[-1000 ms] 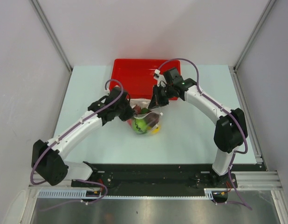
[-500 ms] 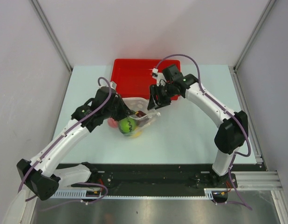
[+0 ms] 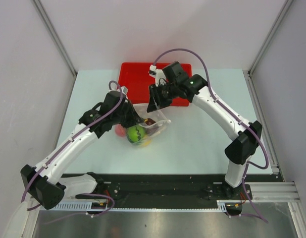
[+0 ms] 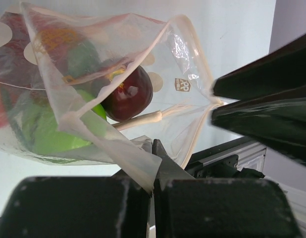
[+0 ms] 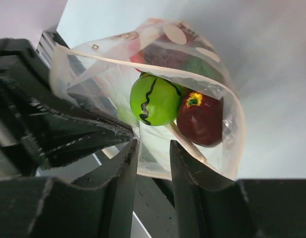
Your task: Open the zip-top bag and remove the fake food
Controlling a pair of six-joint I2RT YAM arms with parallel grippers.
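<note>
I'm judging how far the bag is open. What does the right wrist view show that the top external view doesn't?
Only the right wrist: a look straight into the zip-top bag, its mouth pulled open, with the white stalk beside the dark maroon fruit. Only the top external: the red tray behind the bag, on the table. Both: the striped green ball, and the left gripper holding the bag's rim.
</note>
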